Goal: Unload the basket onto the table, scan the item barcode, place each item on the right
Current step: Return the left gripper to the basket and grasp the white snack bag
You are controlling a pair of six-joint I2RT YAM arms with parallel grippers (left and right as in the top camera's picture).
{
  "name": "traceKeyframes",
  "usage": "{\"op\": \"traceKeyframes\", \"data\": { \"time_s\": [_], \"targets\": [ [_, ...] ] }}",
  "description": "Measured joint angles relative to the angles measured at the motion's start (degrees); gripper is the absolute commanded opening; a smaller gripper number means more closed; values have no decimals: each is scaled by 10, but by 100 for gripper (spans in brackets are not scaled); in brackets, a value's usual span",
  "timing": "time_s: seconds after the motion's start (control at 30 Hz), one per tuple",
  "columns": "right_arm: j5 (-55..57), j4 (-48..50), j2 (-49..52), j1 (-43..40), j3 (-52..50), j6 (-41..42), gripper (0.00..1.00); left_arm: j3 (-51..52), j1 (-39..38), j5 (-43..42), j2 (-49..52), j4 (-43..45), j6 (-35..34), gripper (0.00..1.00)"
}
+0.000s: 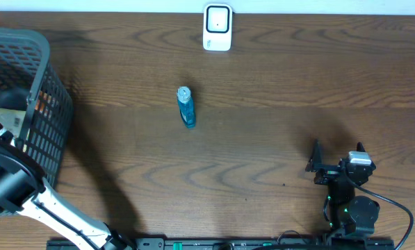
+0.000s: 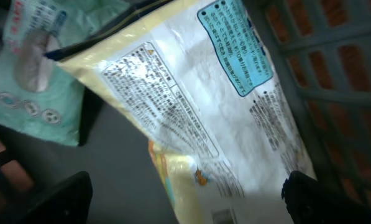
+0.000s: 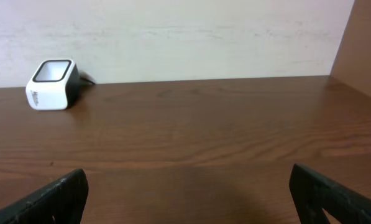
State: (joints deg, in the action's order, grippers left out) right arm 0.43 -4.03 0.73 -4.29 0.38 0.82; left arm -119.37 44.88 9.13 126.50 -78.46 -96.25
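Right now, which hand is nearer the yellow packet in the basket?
Left. The left hand hangs open close over the yellow packet inside the basket; the right hand is open over the table's near right side, far from the basket.

Blue bottle (image 1: 186,107), white scanner (image 1: 217,28), grey lattice basket (image 1: 54,128)

Obscured and truncated items, as observed.
The basket (image 1: 33,83) ran off the overhead view's left edge, and the left gripper (image 2: 191,202), down inside it, could not be made out there. The cream pouch (image 2: 191,106) was cut at the left wrist view's bottom edge, its print too blurred to read. The bottle (image 1: 185,106) label was too small to read.
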Motion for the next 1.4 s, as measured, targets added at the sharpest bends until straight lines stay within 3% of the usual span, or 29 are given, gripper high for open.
{"op": "traceKeyframes", "data": {
  "time_s": [0.23, 0.33, 0.43, 0.57, 0.8, 0.83, 0.9, 0.93, 0.97, 1.17, 1.4],
  "targets": [
    [0, 0, 0, 0, 0, 0, 99, 0, -2, 0, 61, 1, 0, 98],
    [0, 0, 0, 0, 0, 0, 99, 0, -9, 7, 80, 4, 2, 41],
    [0, 0, 0, 0, 0, 0, 99, 0, -16, 7, 82, 2, 7, 11],
    [0, 0, 0, 0, 0, 0, 99, 0, -23, 0, 82, -11, 26, 7],
    [0, 0, 0, 0, 0, 0, 99, 0, -18, -25, 68, -5, 83, 7],
    [0, 0, 0, 0, 0, 0, 99, 0, -18, -27, 61, -1, 91, 13],
    [0, 0, 0, 0, 0, 0, 99, 0, -18, -28, 42, 7, 106, 76],
    [0, 0, 0, 0, 0, 0, 99, 0, -19, -28, 28, 10, 113, 91],
    [0, 0, 0, 0, 0, 0, 99, 0, -19, -28, 14, 10, 118, 100],
    [0, 0, 0, 0, 0, 0, 99, 2, -19, -28, -30, 7, 128, 98],
    [0, 0, 0, 0, 0, 0, 99, 115, -23, -28, -28, 112, 136, 98]
  ]
}}
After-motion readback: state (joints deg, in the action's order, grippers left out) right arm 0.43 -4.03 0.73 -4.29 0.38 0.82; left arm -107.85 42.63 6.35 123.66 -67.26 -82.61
